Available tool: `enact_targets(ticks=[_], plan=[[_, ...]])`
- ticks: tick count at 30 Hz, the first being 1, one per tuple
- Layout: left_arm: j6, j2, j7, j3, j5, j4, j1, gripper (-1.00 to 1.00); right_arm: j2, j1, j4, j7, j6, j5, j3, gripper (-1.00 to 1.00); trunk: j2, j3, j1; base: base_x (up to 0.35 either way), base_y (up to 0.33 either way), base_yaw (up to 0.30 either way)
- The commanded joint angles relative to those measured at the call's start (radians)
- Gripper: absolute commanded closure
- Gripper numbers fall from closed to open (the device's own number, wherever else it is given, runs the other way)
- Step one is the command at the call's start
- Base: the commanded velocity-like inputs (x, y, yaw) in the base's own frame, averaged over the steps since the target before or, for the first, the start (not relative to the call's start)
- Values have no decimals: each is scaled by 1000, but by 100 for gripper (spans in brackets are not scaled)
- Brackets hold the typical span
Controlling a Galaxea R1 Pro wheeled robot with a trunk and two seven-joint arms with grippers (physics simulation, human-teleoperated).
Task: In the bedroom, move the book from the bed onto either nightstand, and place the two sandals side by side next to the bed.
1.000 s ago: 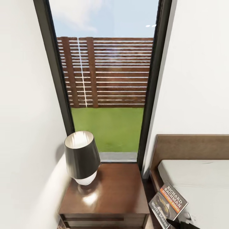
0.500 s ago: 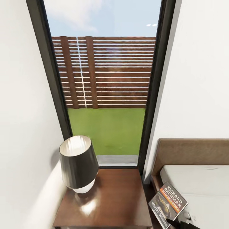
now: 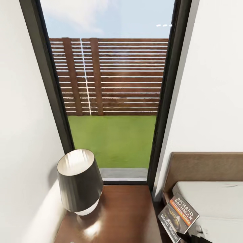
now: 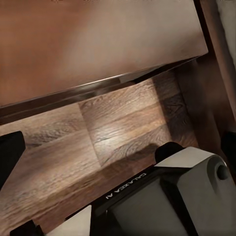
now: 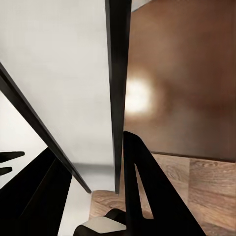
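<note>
Dark orange-banded book (image 3: 179, 217) in right hand (image 3: 189, 236).

— What can't we make out in the head view?
— The dark paperback book with the orange band (image 3: 178, 217) runs off the bottom edge, as does the dark-brown wooden nightstand surface (image 3: 128, 216).
— And the pale mattress bed (image 3: 212, 202)?
— We lose it at the right edge.

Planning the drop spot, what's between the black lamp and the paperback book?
In the head view, bare glossy brown nightstand top lies between the black-shaded lamp and the dark Bachman paperback.
</note>
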Motion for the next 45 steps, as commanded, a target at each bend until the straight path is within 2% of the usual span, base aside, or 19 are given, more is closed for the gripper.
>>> enact_targets(ticks=[1, 10, 39, 41, 43, 44, 45], plan=[[-8, 0, -1, -7, 0, 0, -1, -100, -1, -1, 0, 1, 9, -11, 5, 100, -1, -1, 0, 52, 0, 0], [-8, 0, -1, -7, 1, 1, -1, -100, -1, -1, 0, 0, 9, -11, 5, 100, -1, -1, 0, 205, 0, 0], [-10, 3, -8, -5, 6, 1, -1, -100, -1, -1, -8, 8, 27, -17, 5, 100, -1, -1, 0, 34, 0, 0], [-10, 2, -9, -5, 6, 1, -1, -100, -1, -2, -21, 9, 66, -21, 5, 100, -1, -1, 0, 0, 0, 0], [-11, 2, -11, -5, 6, 1, -1, -100, 2, -3, -55, 6, 169, -22, 5, 100, -1, -1, 0, 0, 0, 0], [-11, 2, -13, -5, 6, 1, 0, -100, 21, -4, -94, 3, 265, -23, 5, 100, -1, -1, 0, 0, 0, 0], [-11, 2, -13, -5, 6, 1, 0, -100, 33, -5, -107, 2, 296, -23, 5, 100, -1, -1, 0, 0, 0, 0]])
